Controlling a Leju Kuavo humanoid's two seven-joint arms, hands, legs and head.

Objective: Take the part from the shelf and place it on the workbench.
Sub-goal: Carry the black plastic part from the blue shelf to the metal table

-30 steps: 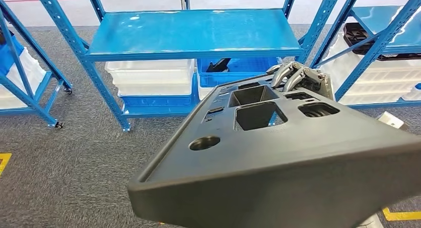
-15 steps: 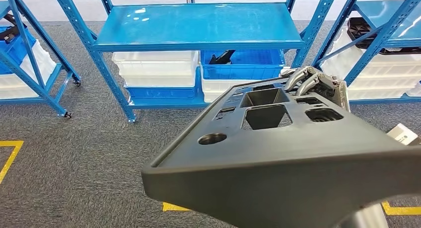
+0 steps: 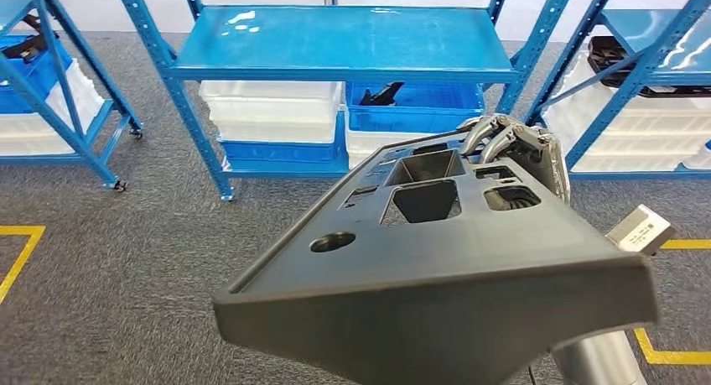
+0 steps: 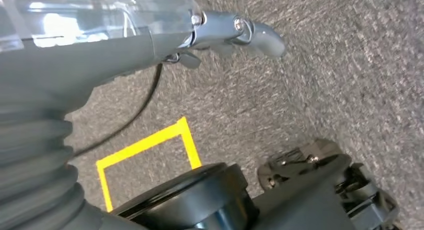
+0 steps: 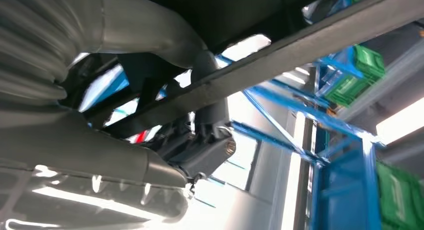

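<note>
A large black moulded part (image 3: 436, 259) with square openings and round holes is held up in front of me, tilted, and hides much of the floor. My right hand (image 3: 513, 146) grips its far edge, fingers curled over the rim. In the right wrist view the hand (image 5: 150, 32) presses against the part's dark underside (image 5: 280, 54). The blue shelf (image 3: 335, 41) stands ahead of me, its top board bare. My left hand (image 4: 100, 54) hangs over the grey carpet and holds nothing, with one finger (image 4: 262, 37) stretched out.
White crates (image 3: 272, 108) and a blue crate (image 3: 411, 108) holding a dark item sit on the shelf's lower level. More blue racks stand left and right; another black part (image 3: 612, 54) lies on the right one. Yellow tape (image 3: 17, 251) marks the carpet.
The whole view has shifted, so the camera has moved relative to the shelf. The part stays in my right hand, now dipping a little more to the left.
</note>
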